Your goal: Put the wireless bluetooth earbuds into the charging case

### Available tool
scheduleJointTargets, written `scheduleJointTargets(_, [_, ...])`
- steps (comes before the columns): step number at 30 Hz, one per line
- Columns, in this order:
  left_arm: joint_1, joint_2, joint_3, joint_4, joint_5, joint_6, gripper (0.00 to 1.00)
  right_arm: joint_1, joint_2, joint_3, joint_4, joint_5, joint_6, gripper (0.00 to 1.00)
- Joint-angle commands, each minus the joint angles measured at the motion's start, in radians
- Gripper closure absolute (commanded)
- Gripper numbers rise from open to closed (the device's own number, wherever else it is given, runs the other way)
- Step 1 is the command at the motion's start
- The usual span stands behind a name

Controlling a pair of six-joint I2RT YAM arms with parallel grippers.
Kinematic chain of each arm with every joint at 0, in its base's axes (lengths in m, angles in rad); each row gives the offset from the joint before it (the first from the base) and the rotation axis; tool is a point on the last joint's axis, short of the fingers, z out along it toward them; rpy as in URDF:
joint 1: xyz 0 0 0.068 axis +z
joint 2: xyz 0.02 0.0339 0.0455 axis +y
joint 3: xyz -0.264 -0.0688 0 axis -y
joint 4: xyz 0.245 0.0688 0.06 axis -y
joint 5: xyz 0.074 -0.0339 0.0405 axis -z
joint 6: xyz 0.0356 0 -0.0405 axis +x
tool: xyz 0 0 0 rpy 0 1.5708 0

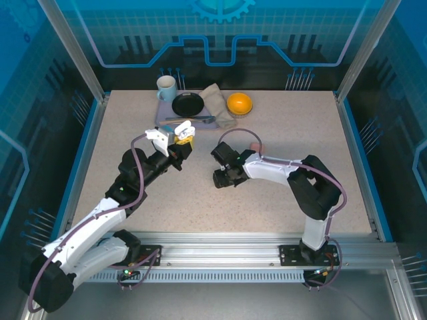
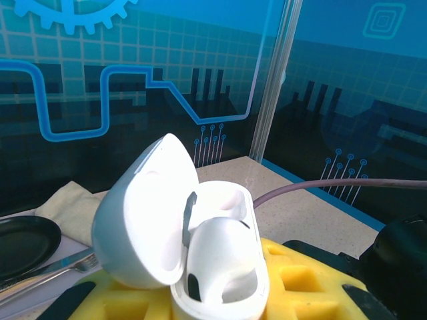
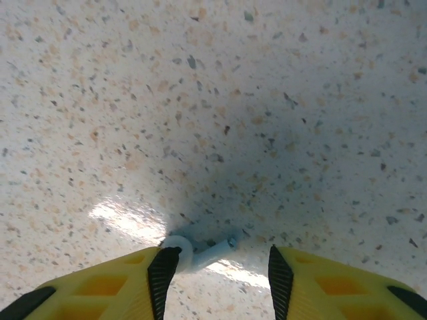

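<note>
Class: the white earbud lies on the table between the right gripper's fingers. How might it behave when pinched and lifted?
The earbud looks tiny and hard, so probably light and stiff. Its rounded head, beside one finger of the right gripper, may squirt out sideways. On the smooth table it could skid or pivot if nudged.

Back middle blocked by 4 things — mug [image 1: 166, 87], plate [image 1: 187, 104], cloth [image 1: 217, 103], bowl [image 1: 239, 103]. Table [image 1: 313, 140] front, right side bare.

Bottom centre of the right wrist view: the white earbud [image 3: 208, 251] hides part of its round head behind the lower-left finger pad [image 3: 163, 280] (itself cropped below). Left wrist view: bottom edge crops the white case [image 2: 220, 267], left edge the black plate [image 2: 23, 243]
</note>
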Motion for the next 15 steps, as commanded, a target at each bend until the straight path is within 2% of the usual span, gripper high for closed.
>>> scheduleJointTargets(1, [0.007, -0.009, 0.035, 0.009, -0.003, 0.019, 1.0, 0.002, 0.028, 0.033, 0.015, -0.032, -0.003, 0.55])
scheduleJointTargets(15, [0.008, 0.002, 0.039, 0.015, 0.0, 0.014, 1.0, 0.018, 0.111, 0.097, 0.011, -0.063, -0.041, 0.55])
